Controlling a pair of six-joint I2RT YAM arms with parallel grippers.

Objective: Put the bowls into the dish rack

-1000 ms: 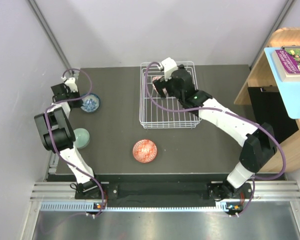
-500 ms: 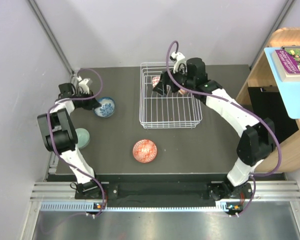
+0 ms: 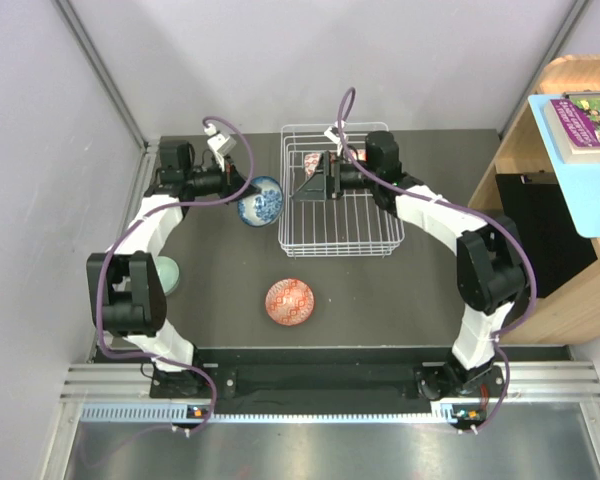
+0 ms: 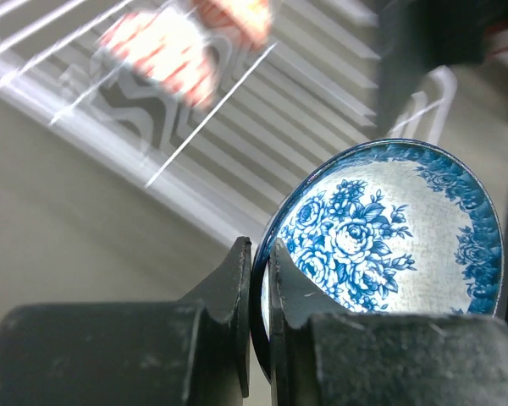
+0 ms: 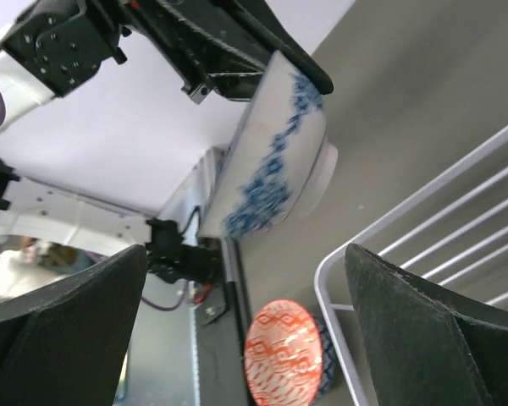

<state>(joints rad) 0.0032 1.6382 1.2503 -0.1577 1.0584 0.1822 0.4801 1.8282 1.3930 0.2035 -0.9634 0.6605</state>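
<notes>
Beside rack (image 3: 336,250), left fingers (image 4: 224,292) pinch blue bowl (image 4: 381,233) rim; right fingers (image 5: 423,313) wide; orange bowl (image 4: 165,51) inside blurred.

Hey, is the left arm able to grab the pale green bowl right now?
Probably not: the left pincer is shut on a blue-and-white bowl by the dish rack, well away from the pale green bowl.

Your right tool (image 5: 246,249) shows both fingers at the bottom corners, spread wide. Up top, left tool (image 5: 279,55) is pinching the rim of a blue-and-white bowl (image 5: 271,144). That bowl is tipped on edge, foot ring towards the dish rack (image 5: 423,190). Only the rack's white wire corner shows, lower right. Orange-red bowl (image 5: 284,351) sits bottom centre on the dark table (image 5: 423,85).
</notes>
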